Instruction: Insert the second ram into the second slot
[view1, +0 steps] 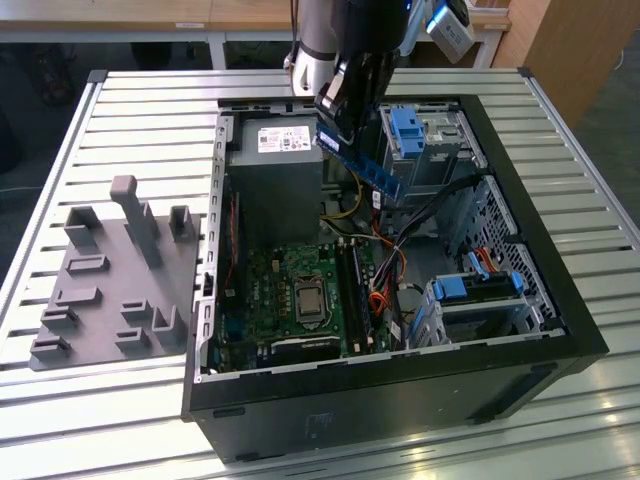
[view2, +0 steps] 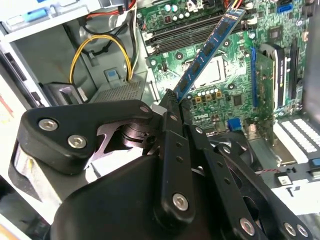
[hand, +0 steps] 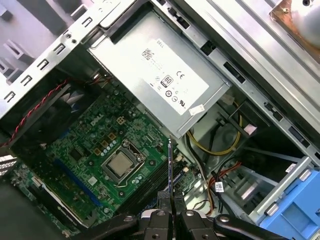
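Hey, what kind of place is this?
Likely a robotics lab workbench: an open computer case sits on a slatted metal table beside a grey fixture plate, and the claw grips the second ram.

Grey fixture plate (view1: 103, 335), silver power supply (view1: 275, 190)

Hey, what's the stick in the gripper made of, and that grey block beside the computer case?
The second ram: rigid blue-green circuit board, matte, carrying a row of dark chips. The grey block: probably plastic, going by its even, dull grey surface; painted metal can't be ruled out.
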